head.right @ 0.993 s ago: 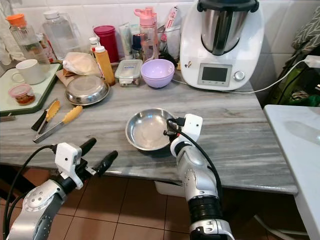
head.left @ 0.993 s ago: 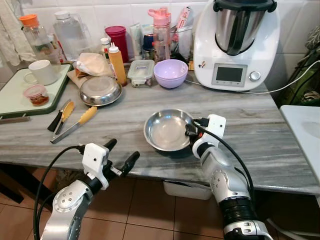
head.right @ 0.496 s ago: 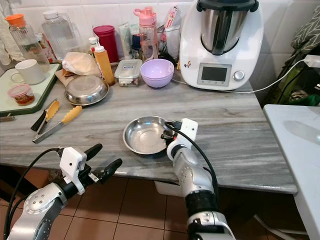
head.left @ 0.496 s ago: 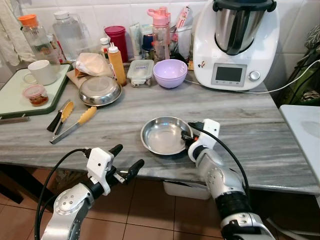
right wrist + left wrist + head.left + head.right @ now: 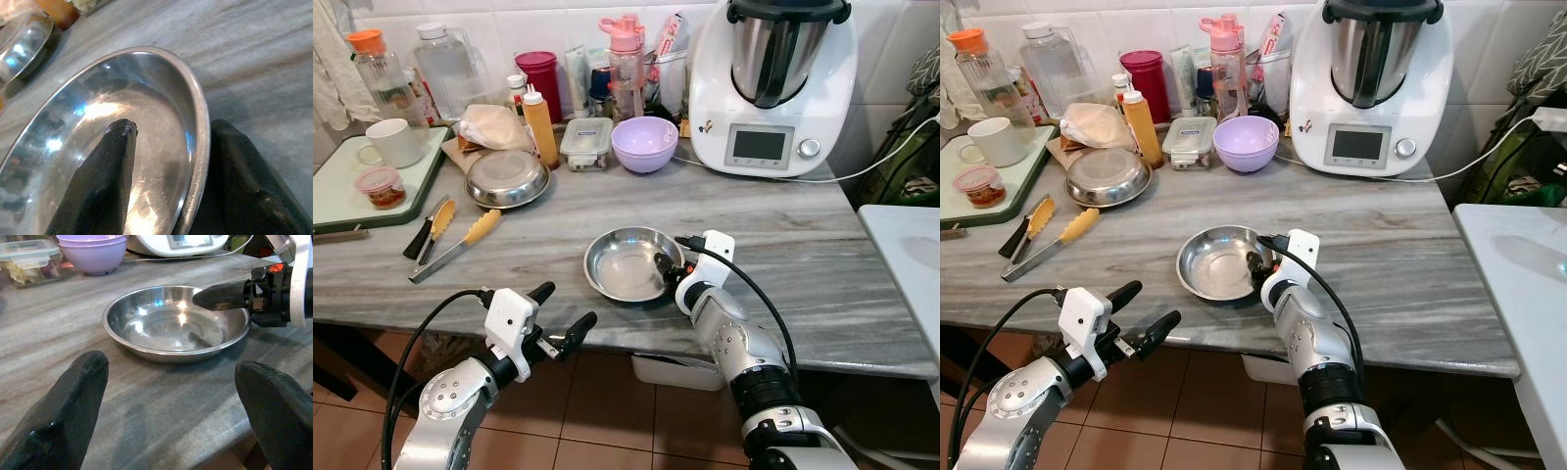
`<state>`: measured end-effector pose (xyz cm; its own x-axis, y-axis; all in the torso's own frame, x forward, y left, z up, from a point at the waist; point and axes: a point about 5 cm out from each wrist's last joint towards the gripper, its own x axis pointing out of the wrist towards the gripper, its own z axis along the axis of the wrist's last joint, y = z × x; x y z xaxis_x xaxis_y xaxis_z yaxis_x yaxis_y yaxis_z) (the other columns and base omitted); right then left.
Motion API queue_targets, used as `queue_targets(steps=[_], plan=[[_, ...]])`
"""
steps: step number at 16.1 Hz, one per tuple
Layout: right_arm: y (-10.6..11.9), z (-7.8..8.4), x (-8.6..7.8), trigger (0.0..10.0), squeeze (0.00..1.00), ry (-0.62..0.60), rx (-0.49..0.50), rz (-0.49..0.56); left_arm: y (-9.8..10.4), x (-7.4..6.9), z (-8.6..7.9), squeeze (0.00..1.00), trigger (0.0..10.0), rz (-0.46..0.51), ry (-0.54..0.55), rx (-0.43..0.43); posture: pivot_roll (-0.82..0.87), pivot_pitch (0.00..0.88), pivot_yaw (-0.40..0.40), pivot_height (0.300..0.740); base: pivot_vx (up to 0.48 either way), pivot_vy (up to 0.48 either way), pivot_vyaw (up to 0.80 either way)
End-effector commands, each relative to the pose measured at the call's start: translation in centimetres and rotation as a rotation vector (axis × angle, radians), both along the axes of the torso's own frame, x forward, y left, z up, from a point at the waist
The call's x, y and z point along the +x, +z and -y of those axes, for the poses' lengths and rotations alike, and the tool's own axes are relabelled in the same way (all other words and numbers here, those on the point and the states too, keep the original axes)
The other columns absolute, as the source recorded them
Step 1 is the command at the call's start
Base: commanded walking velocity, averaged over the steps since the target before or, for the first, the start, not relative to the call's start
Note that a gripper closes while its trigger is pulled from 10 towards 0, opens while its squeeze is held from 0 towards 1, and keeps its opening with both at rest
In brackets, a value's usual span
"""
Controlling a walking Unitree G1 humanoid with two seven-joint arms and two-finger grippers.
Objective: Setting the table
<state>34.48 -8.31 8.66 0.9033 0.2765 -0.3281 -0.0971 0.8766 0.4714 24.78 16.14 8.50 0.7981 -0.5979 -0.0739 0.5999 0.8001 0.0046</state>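
We see a grey veined stone counter [image 5: 822, 255] running along a white tiled wall [image 5: 499, 24], with terracotta floor tiles [image 5: 607, 411] below its front edge. At the back right stands a large white kitchen machine [image 5: 773, 83]. Beside it are a lilac bowl [image 5: 645, 143], a lidded food box [image 5: 587, 142], a pink bottle [image 5: 623, 54] and a yellow squeeze bottle [image 5: 541, 125]. At far left, a green tray [image 5: 337, 191] carries a white mug [image 5: 393, 142]. Near it lie a second steel dish [image 5: 507, 178] and yellow-handled tongs [image 5: 455, 244].

The steel plate [image 5: 626, 262] sits near the counter's front edge. Our right claw [image 5: 665, 273] is open around its right rim, one finger inside the plate, one outside. Our left claw [image 5: 558, 313] hangs before the counter edge, fingers spread wide, holding nothing.
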Motion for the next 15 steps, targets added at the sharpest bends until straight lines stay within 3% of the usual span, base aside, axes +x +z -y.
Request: queue_targets(steps=[1, 5, 8, 15], plan=[[-0.6, -1.3, -0.3, 10.0, 1.0, 0.063, 0.0, -0.038, 0.4, 0.0, 0.0, 0.0, 10.0, 0.012, -0.007, 0.015, -0.05, 0.006, 0.077, 0.74, 0.0, 0.0, 0.0], [0.3, -0.7, -0.2, 10.0, 1.0, 0.056, -0.015, 0.03, 0.3, 0.1, 0.1, 0.0, 10.0, 0.01, -0.005, 0.017, -0.05, 0.004, 0.077, 0.74, 0.0, 0.0, 0.0], [-0.5, 0.1, -0.4, 10.0, 1.0, 0.045, -0.02, 0.007, 0.0, 0.1, 0.1, 0.0, 10.0, 0.005, -0.005, 0.017, -0.06, 0.004, 0.078, 0.74, 0.0, 0.0, 0.0], [-0.6, -1.3, -1.1, 10.0, 1.0, 0.145, -0.006, 0.012, -0.6, 0.1, 0.1, 0.0, 10.0, -0.008, -0.001, 0.016, -0.06, 0.006, 0.077, 0.74, 0.0, 0.0, 0.0]])
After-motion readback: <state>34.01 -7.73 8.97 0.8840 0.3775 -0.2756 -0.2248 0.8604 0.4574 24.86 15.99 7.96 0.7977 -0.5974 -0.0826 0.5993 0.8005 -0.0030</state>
